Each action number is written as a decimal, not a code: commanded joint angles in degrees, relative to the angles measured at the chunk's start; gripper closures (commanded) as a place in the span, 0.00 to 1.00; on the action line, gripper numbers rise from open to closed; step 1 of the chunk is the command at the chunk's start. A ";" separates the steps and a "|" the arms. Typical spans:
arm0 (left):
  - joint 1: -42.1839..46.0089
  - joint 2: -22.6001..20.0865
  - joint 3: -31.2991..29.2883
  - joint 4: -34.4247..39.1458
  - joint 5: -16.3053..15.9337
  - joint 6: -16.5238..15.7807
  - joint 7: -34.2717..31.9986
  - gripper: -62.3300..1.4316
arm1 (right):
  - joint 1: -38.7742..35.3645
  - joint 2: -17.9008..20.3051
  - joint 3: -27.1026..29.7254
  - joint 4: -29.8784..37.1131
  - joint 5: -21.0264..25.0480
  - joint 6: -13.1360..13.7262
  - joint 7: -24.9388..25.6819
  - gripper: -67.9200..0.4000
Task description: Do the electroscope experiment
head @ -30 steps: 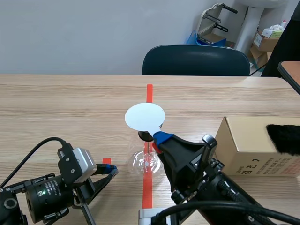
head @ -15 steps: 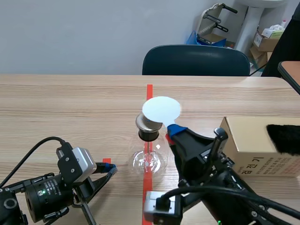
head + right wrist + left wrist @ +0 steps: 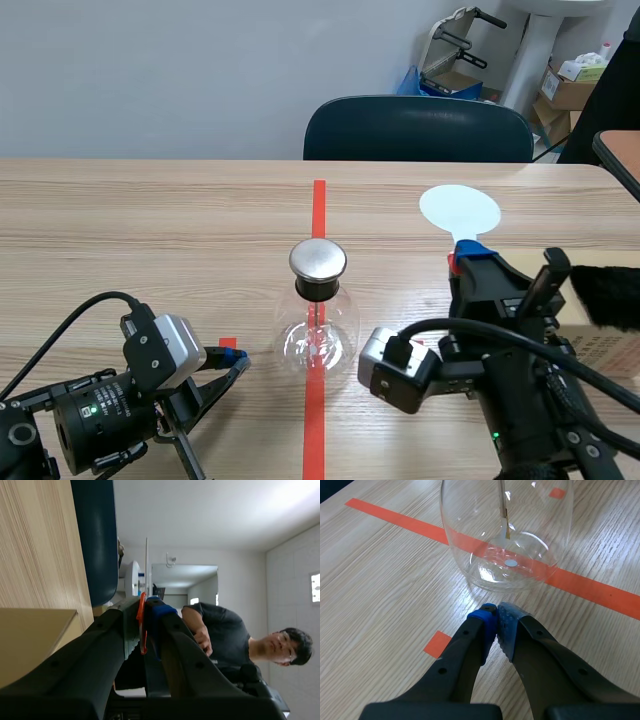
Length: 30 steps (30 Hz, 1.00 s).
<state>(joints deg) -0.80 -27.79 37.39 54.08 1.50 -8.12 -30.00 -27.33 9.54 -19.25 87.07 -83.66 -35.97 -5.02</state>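
The electroscope (image 3: 318,320) is a clear glass flask with a black neck and a round metal cap (image 3: 318,259), standing on the red tape line. My right gripper (image 3: 470,262) is shut on the handle of a white disc (image 3: 459,210), held upright to the right of the cap and apart from it. The right wrist view shows the white disc (image 3: 146,565) edge-on, its handle pinched in the right gripper (image 3: 146,605). My left gripper (image 3: 234,362) lies low on the table left of the flask. In its own view the left gripper (image 3: 496,617) is shut on nothing, just short of the flask (image 3: 507,545), whose foil strip (image 3: 506,522) hangs inside.
A cardboard box (image 3: 610,345) with a black furry piece (image 3: 605,295) on it sits at the right, partly behind my right arm. A dark chair (image 3: 418,128) stands beyond the table's far edge. In the right wrist view a person (image 3: 225,635) is seen in the background.
My right gripper has carried the white disc from over the metal cap off to the right, uncovering the cap. The left arm has not moved.
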 commanded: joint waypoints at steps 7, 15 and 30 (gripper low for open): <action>-0.17 0.31 -0.22 0.98 -0.35 0.04 -0.59 0.93 | 0.68 0.61 0.17 1.07 -0.04 -0.61 -3.69 0.97; -0.17 0.31 -0.22 0.98 -0.35 0.04 -0.35 0.93 | 0.68 0.61 0.17 1.07 -0.04 -0.61 -3.67 0.97; -0.17 0.31 -0.22 0.98 -0.35 0.04 -0.07 0.93 | 0.68 0.61 0.17 1.07 -0.04 -0.61 -3.65 0.97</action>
<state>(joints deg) -0.80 -27.79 37.39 54.08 1.50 -8.12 -29.78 -27.33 9.54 -19.25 87.07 -83.66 -35.97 -8.25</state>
